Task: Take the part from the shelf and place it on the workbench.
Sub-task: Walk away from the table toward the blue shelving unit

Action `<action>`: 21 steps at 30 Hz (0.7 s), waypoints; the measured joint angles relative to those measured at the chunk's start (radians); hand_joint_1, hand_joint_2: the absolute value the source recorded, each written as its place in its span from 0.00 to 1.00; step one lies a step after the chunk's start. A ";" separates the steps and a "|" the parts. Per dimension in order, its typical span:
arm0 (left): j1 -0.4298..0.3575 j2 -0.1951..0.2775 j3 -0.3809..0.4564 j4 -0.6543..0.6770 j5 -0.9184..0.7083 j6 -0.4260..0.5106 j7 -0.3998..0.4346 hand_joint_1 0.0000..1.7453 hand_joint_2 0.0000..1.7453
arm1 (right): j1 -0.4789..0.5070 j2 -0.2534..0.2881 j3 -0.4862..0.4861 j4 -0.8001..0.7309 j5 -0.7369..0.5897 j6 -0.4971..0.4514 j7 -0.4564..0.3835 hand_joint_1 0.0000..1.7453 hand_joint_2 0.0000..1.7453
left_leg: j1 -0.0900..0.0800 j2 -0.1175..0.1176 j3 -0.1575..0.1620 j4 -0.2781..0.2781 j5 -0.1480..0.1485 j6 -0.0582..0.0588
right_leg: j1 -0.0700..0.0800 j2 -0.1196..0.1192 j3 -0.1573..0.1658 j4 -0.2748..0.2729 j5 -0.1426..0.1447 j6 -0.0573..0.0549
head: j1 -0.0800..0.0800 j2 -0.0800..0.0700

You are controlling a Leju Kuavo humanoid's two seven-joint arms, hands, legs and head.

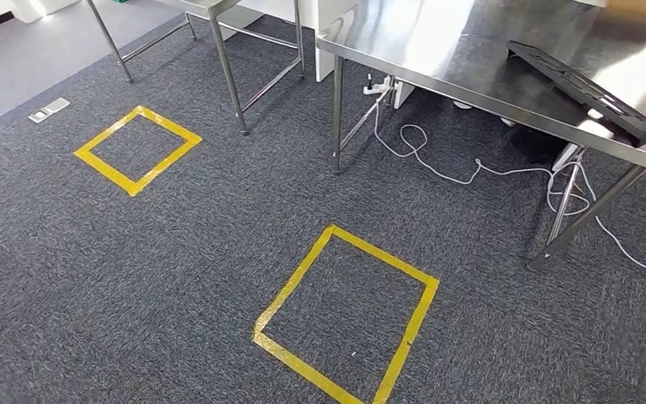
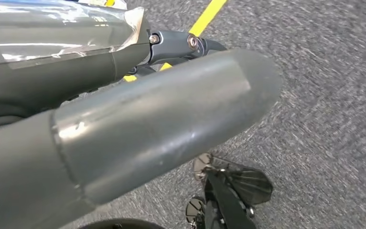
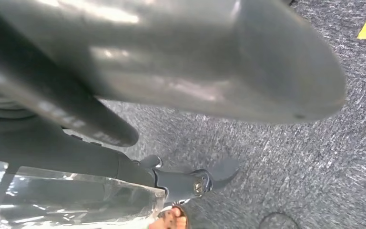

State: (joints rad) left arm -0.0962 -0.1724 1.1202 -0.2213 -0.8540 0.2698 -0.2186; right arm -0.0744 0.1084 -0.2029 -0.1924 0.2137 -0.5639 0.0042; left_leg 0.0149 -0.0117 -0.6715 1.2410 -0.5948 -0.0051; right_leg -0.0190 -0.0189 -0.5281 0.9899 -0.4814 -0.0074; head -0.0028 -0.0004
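Looming closest to the lens, the left hand (image 2: 138, 119) is hanging over grey carpet (image 2: 333, 119), its thick thumb crossing the left wrist view. Darker fingers (image 2: 76, 76) are lying beside it under a glossy clear film (image 2: 52, 28). Whether they are gripping anything I cannot tell. The right hand (image 3: 171, 62) is looking much the same in its own wrist view, with a similar film (image 3: 66, 200) near its fingers, and its grasp is equally unclear.

A flat black frame with openings (image 1: 585, 88), possibly the part, is lying tilted on the steel workbench (image 1: 471, 59) at the right of the head view. If it is the part, the placing is looking done. If it is some other fixture, the fetching and setting down are both remaining. I cannot settle which.

A white cable (image 1: 437, 160) is trailing under the bench. One yellow tape square (image 1: 345, 316) is sitting in front of it on the carpet, another (image 1: 137, 149) well apart beside a second steel table (image 1: 229, 76).
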 joint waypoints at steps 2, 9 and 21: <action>0.002 0.000 0.000 0.000 0.002 0.003 0.001 0.00 0.00 | 0.001 0.000 0.000 0.000 0.000 0.006 0.000 0.00 0.00 | 0.003 0.007 -0.022 0.041 0.001 -0.003 | 0.002 -0.019 -0.001 0.000 -0.001 0.000 | 0.000 0.000; 0.000 0.002 0.000 0.000 0.005 0.012 0.006 0.00 0.00 | -0.001 0.011 0.000 0.000 0.008 0.011 -0.002 0.00 0.00 | -0.009 0.053 0.118 -0.238 0.118 0.020 | 0.017 -0.069 0.006 0.000 -0.007 0.019 | 0.003 0.000; 0.006 0.001 0.002 0.000 0.015 0.014 0.003 0.00 0.00 | 0.007 0.013 0.000 0.000 0.014 0.013 0.002 0.00 0.00 | -0.009 -0.062 0.120 -0.252 0.140 0.045 | 0.001 0.050 -0.018 0.054 -0.030 0.055 | 0.013 0.000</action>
State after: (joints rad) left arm -0.0902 -0.1719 1.1219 -0.2213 -0.8392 0.2834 -0.2160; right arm -0.0671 0.1214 -0.2029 -0.1923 0.2281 -0.5509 0.0061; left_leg 0.0058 -0.0741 -0.5517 0.9887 -0.4545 0.0402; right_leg -0.0182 0.0307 -0.5463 1.0441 -0.5116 0.0473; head 0.0098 -0.0004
